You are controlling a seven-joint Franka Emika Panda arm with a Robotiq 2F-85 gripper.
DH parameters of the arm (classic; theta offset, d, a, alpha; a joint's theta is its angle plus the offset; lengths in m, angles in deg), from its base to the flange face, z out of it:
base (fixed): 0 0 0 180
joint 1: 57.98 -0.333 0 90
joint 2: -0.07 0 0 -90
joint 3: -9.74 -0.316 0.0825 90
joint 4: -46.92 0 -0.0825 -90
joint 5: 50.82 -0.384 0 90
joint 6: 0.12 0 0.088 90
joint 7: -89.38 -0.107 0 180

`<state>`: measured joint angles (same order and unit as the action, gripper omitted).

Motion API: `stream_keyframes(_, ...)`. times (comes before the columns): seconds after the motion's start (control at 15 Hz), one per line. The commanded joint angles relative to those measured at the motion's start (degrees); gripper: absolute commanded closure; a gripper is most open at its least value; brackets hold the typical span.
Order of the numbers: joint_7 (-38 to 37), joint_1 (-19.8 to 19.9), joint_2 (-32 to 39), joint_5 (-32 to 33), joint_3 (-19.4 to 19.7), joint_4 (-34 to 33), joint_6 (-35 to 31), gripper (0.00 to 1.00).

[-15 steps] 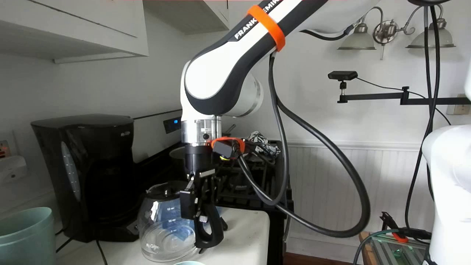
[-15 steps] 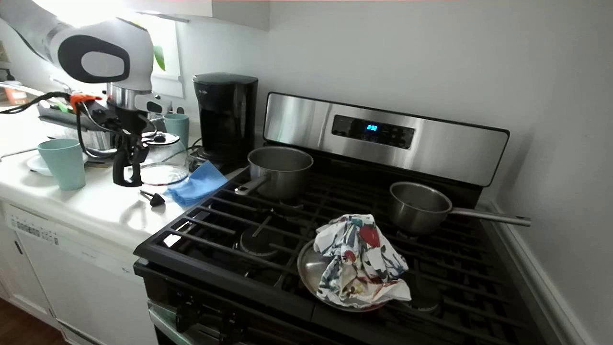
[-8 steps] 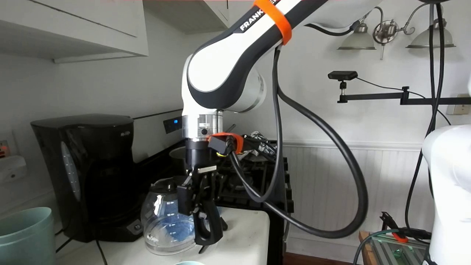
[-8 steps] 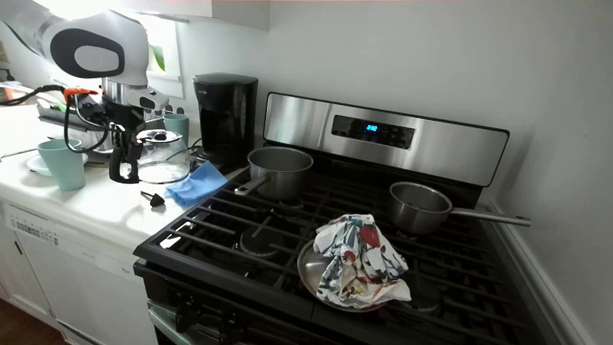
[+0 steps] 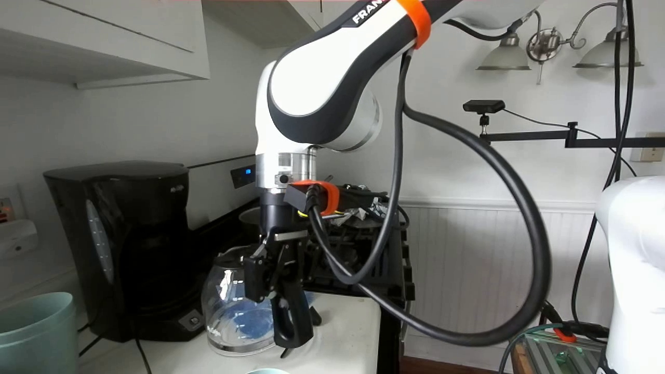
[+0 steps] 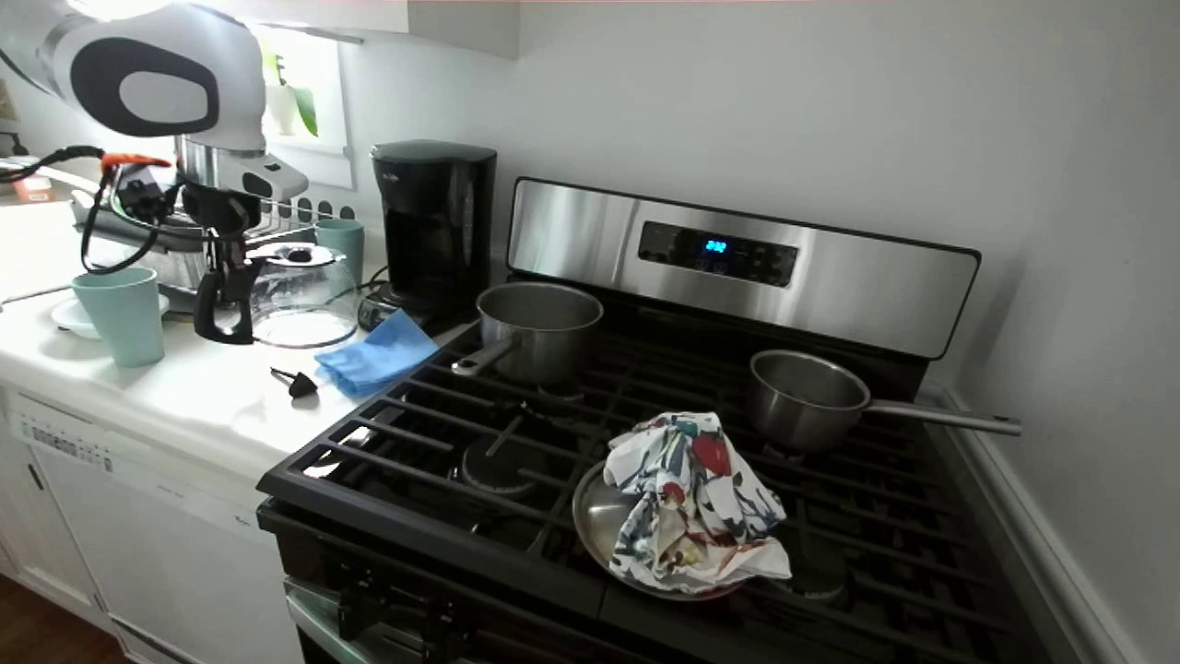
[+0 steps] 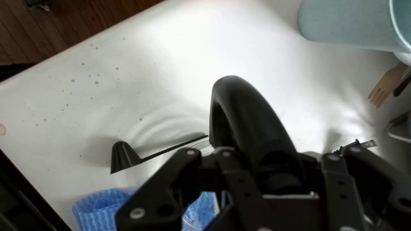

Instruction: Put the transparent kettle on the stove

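I hold the transparent kettle [image 6: 306, 300] over the white desk [image 6: 203, 397], left of the stove [image 6: 553, 443], my claw [image 7: 279, 163] clamped around the kettle's black handle [image 7: 257, 115].

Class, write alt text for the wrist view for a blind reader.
Robot fingers grip a glass kettle's black handle above a white counter. A black scoop and blue cloth lie at left; a pale green cup stands at upper right.
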<state>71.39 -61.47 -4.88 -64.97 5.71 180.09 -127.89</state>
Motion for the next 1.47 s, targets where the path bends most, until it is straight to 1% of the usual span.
stream_keyframes(0.0, -7.4, 0.5, -3.4, 0.5, -0.1, 1.9, 0.7, 1.0)
stream_keyframes(0.53, -18.7, 3.4, -6.6, 3.0, 0.8, 5.5, 0.2, 1.0)
stream_keyframes(0.8, -20.5, 4.4, -9.1, 4.1, 0.8, 7.1, -1.3, 1.0)
stream_keyframes(1.0, -22.1, 5.5, -10.8, 5.1, 0.9, 7.6, -0.8, 1.0)
stream_keyframes(1.4, -29.1, 8.5, -12.8, 5.8, 1.5, 9.1, 0.0, 1.0)
